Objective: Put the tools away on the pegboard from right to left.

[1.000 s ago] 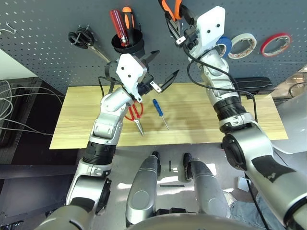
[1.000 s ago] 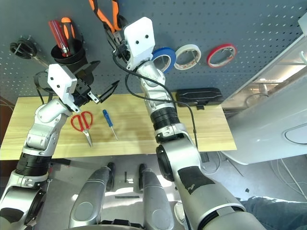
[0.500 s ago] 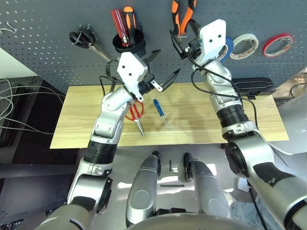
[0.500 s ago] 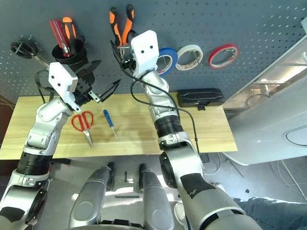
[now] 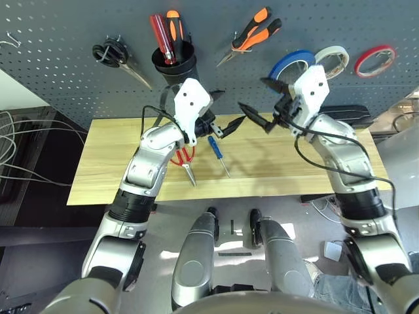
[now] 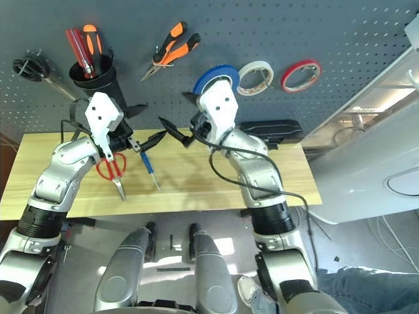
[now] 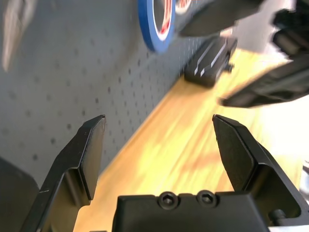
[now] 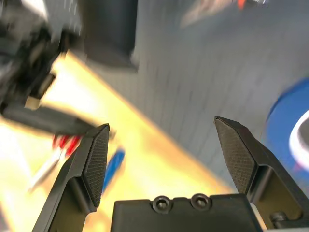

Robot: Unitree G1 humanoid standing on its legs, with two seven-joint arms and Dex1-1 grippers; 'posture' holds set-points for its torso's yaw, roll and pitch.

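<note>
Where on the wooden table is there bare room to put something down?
Bare wood lies right of the blue-handled screwdriver, and left of the red-handled scissors beyond the left forearm. It's crowded between scissors and screwdriver.

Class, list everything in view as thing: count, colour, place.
Pegboard: one, grey-blue, behind table
Wooden table: one, pale
Pliers: one, orange-and-black, on pegboard
Tape rings: three, blue, white, red, on pegboard
Black-handled scissors: one, pegboard
Screwdrivers: two, red, orange, in black cup
Red-handled scissors: one, table
Small screwdriver: one, blue, table
Black case: one, below tapes
Left gripper, right gripper: black, open, above table
</note>
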